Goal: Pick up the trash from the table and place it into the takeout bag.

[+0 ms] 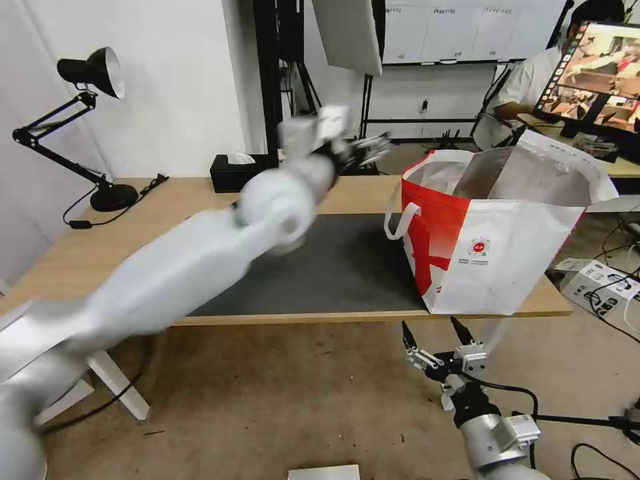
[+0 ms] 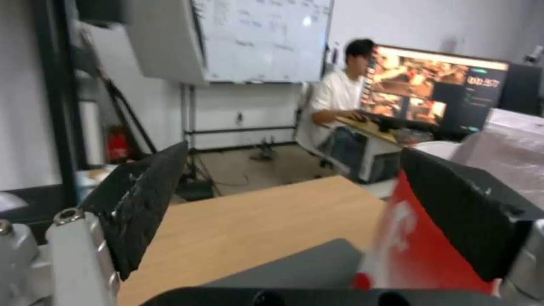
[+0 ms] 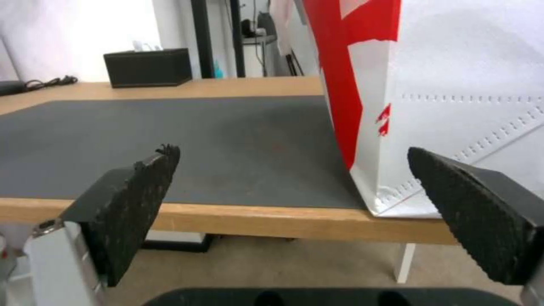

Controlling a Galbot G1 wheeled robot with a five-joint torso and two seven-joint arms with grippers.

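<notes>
One takeout bag (image 1: 493, 247) stands upright at the right end of the tabletop (image 1: 133, 227), base on the dark mat (image 1: 333, 267) and at the front edge. Left end effector (image 1: 363, 150) is raised over the far edge beside the bag rim, fingers wide, nothing held. Right end effector (image 1: 437, 343) sits below the front edge, fingers spread wide and empty; its wrist view shows one black tissue box (image 3: 147, 67) at the back.

Even, bright room light with soft shadows under the table (image 1: 373, 319), the left arm (image 1: 200, 267) smeared by motion blur, the monitor (image 1: 600, 73) glowing and the left wrist view hazy.
</notes>
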